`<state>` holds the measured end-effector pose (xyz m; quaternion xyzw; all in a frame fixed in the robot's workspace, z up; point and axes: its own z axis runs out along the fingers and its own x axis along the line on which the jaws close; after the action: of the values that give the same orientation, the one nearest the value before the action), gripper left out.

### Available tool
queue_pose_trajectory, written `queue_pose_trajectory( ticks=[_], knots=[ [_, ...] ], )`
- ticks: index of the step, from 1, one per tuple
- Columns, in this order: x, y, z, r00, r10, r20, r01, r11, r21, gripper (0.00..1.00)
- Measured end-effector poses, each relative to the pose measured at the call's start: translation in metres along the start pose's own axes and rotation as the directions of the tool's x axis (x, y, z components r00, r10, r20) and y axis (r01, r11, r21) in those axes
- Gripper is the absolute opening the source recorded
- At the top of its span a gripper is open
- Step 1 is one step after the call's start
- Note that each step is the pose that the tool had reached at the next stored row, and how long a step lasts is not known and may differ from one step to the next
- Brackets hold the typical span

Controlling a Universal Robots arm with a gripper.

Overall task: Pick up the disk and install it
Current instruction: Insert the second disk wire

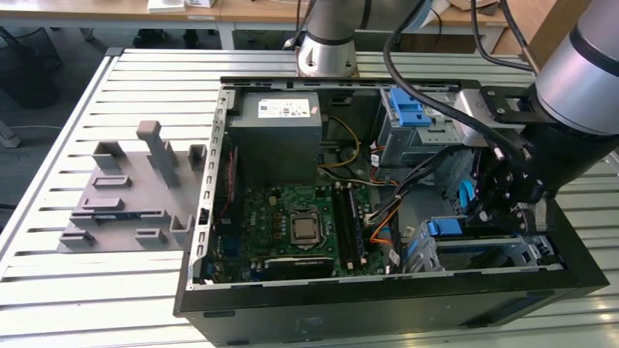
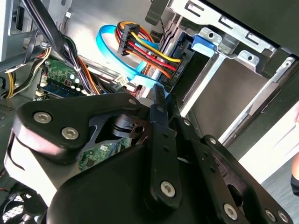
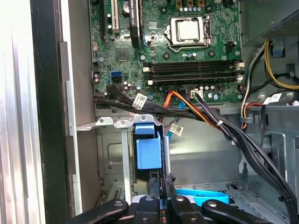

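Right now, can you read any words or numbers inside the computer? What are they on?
White sticker on the grey box: print too small to read.
White tags on the black cables: too blurred to read.
Green board: tiny white marks, not readable.
Nothing else carries words or signs that can be read.

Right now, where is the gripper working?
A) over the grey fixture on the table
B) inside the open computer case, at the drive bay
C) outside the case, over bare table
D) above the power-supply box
B: in the exterior view the gripper reaches down inside the open computer case, at the drive bay with its blue plastic tab.
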<state>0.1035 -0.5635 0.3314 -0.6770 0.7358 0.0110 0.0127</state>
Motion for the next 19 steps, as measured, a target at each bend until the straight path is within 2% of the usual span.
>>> queue_pose_trajectory(
  ticks=[12,14,15,19],
  knots=[
    [0.0004,-0.0005,0.0018,1.0000,0.000,0.0002,0.000,1.0000,0.0001,0.16],
    [0.0004,-0.0005,0.0017,1.0000,0.000,0.0000,0.000,1.0000,0.0001,0.17],
    [0.0004,-0.0005,0.0018,1.0000,0.000,0.0002,0.000,1.0000,0.0000,0.24],
    [0.0004,-0.0004,0.0012,1.0000,0.000,-0.0001,0.000,1.0000,0.0000,0.24]
  ],
)
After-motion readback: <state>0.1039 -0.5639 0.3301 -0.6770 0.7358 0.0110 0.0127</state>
